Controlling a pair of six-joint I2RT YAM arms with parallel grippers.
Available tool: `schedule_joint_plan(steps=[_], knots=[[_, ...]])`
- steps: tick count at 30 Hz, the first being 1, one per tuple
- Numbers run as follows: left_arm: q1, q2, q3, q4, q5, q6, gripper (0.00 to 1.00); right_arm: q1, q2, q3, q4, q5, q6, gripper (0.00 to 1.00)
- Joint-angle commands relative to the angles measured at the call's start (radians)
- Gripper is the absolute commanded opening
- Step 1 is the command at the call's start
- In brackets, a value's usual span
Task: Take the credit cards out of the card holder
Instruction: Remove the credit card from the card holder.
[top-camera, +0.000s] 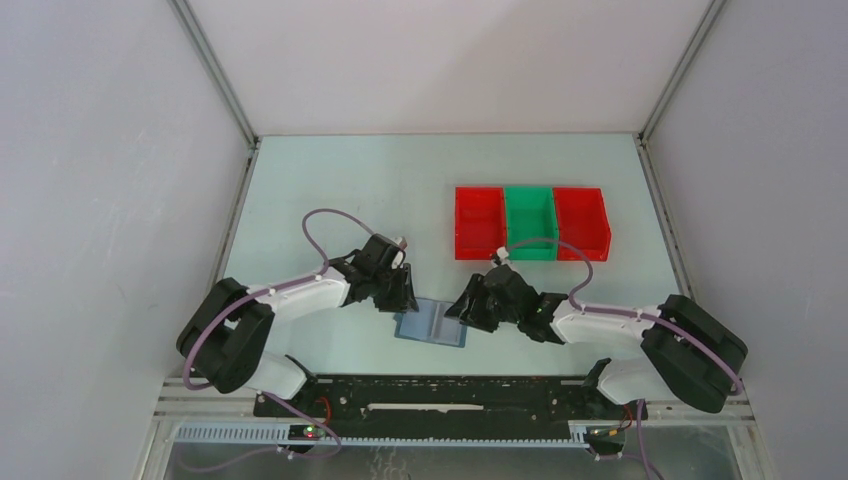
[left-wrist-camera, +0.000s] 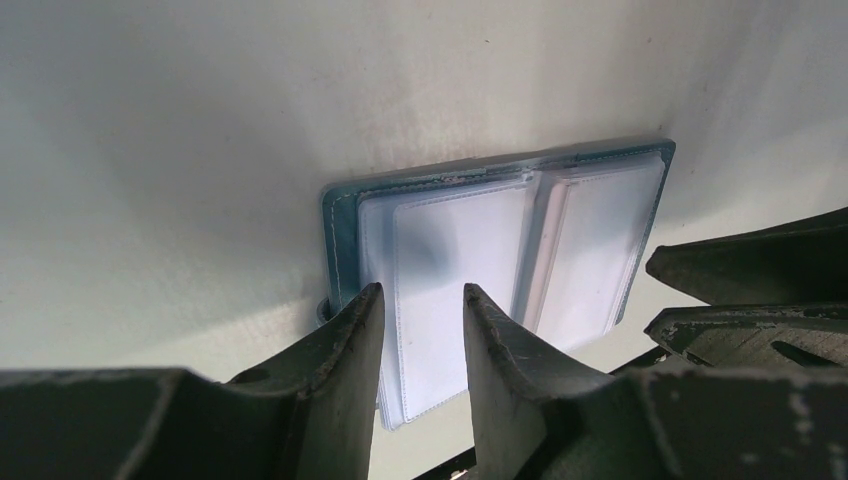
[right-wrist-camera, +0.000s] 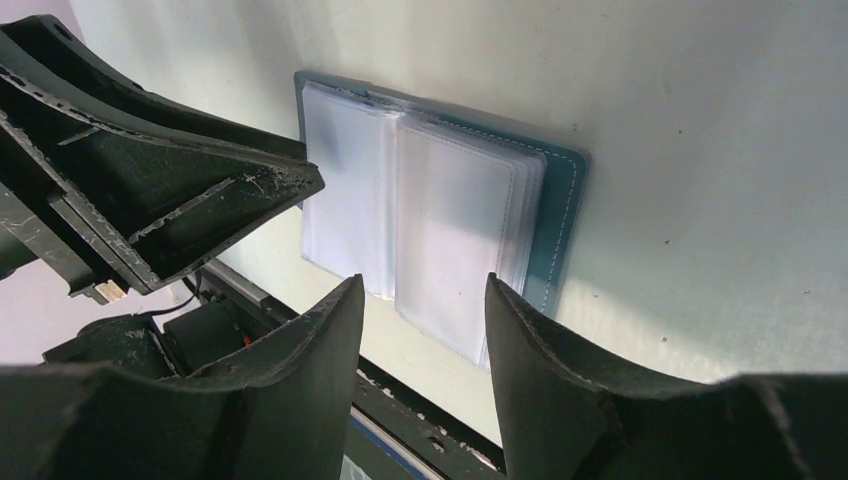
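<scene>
since the wallet (top-camera: 431, 324) lies open flat, left gripper (left-wrist-camera: 420, 295) and right gripper (right-wrist-camera: 425, 285) hover over its opposite halves, narrowly parted, empty, probably to pin and pluck.

Pale table (top-camera: 330, 180) with open teal card holder (top-camera: 431, 324) near front edge, red-green-red bins (top-camera: 529, 250) farther back.

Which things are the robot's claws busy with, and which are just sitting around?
For the job:
- card holder, lying open between the two claws
- left claw, open over it
- right claw, open over it

Just lying about:
- red bins, further back on the table
- green bin, between the two red ones
</scene>
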Motion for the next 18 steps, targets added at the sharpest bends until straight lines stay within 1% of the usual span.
schedule_joint_plan(steps=[1, 6, 14, 18], knots=[[-0.001, 0.005, 0.011, -0.018, -0.023, 0.028, 0.41, 0.01, 0.013, -0.008, 0.027, 0.003, -0.003, 0.57], [-0.001, 0.002, 0.009, -0.017, -0.022, 0.028, 0.41, 0.012, 0.059, -0.008, 0.07, -0.027, 0.004, 0.57], [0.0, 0.005, 0.007, -0.011, -0.02, 0.025, 0.41, 0.014, 0.075, -0.008, 0.095, -0.044, 0.008, 0.57], [-0.001, 0.008, 0.006, -0.008, -0.016, 0.025, 0.41, 0.013, 0.11, -0.008, 0.161, -0.084, 0.023, 0.57]])
